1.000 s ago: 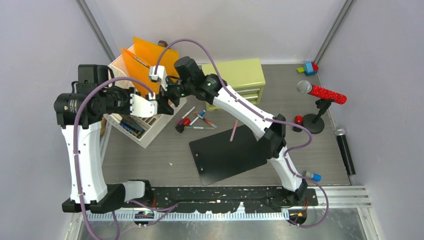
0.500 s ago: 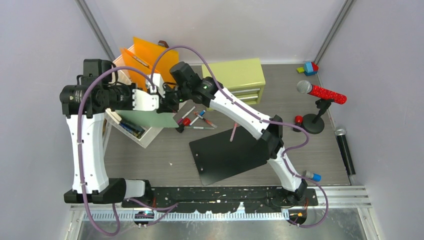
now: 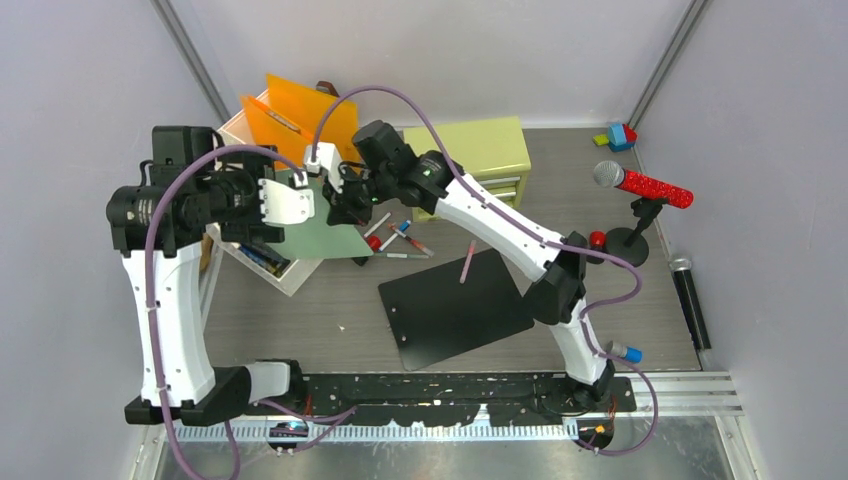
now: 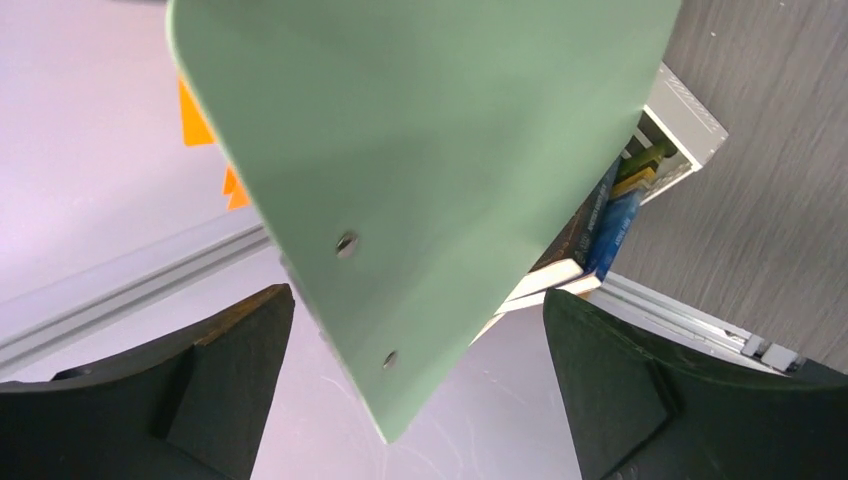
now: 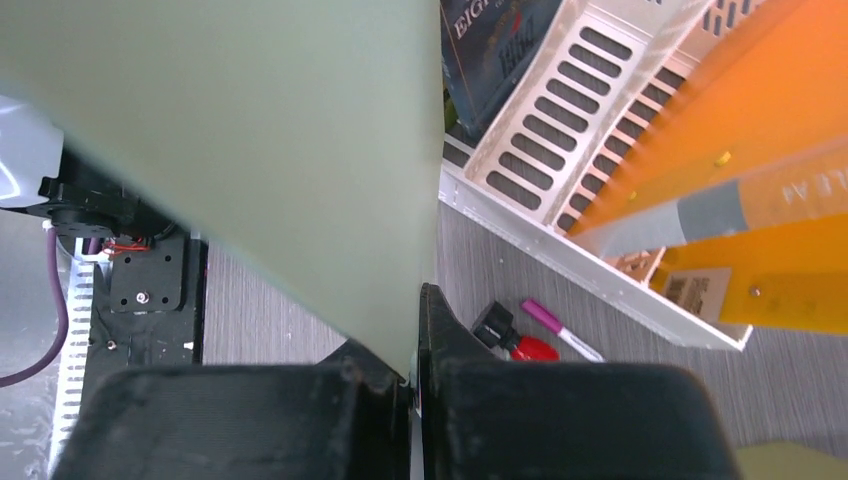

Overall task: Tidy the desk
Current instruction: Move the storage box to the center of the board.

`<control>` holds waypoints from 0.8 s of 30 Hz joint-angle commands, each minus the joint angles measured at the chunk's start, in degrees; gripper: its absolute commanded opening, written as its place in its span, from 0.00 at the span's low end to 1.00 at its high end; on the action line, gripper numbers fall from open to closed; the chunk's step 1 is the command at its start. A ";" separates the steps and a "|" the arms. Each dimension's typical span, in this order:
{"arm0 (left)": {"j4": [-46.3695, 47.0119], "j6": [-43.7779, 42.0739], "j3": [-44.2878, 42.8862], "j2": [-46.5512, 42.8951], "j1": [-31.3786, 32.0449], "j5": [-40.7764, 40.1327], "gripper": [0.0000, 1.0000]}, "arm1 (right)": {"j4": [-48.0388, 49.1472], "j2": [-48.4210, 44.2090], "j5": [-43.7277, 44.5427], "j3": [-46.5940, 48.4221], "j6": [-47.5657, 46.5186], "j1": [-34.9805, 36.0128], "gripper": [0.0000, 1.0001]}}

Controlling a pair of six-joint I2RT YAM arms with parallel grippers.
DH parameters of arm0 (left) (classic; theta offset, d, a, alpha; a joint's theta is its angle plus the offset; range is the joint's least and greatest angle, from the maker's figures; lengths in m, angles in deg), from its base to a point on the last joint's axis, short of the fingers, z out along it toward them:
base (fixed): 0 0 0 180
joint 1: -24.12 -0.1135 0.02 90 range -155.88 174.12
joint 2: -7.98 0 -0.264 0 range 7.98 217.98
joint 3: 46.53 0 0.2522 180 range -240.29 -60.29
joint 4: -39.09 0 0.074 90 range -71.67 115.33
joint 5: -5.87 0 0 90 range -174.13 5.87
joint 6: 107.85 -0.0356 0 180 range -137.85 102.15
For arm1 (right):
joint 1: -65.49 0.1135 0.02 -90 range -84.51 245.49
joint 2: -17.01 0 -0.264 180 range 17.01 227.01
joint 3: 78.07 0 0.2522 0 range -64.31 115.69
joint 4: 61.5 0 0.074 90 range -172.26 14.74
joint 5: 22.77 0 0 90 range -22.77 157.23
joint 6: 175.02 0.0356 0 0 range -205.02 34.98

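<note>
Status: right gripper (image 5: 415,385) clamped shut on green board (image 4: 430,150) edge; left gripper (image 4: 415,310) wide open, holding nothing.
Risk: 1-edge pinch, board may swing or slip and clip the rack (image 5: 560,150).
Rack, back-left of desk (image 3: 330,310), holds orange folders (image 5: 740,150) and books (image 4: 590,230).

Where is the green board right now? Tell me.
Top view, left of centre: the green board hangs over the white file rack, pinched by the right gripper.
</note>
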 commanded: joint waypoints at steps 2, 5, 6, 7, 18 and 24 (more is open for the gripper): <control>11.91 9.42 0.41 -2.89 -0.07 -0.19 1.00 | -0.74 -8.14 4.87 -2.89 1.28 -0.14 0.00; 19.66 16.00 1.22 -3.70 -0.32 -1.53 1.00 | -1.15 -9.98 6.67 -4.72 1.88 -0.68 0.01; 21.63 18.21 1.24 -3.65 -0.56 -2.24 1.00 | -1.16 -10.83 6.79 -5.69 2.71 -0.87 0.01; 23.86 20.57 1.37 -3.58 -0.82 -3.05 1.00 | -1.11 -11.29 7.10 -6.19 3.11 -1.35 0.00; 41.29 47.36 2.63 0.87 -11.97 -6.99 1.00 | 1.37 -20.72 6.99 -16.54 7.67 -5.72 0.01; 47.50 51.05 0.65 11.25 -15.55 -20.16 1.00 | -0.06 -24.93 5.84 -19.04 7.51 -6.42 0.00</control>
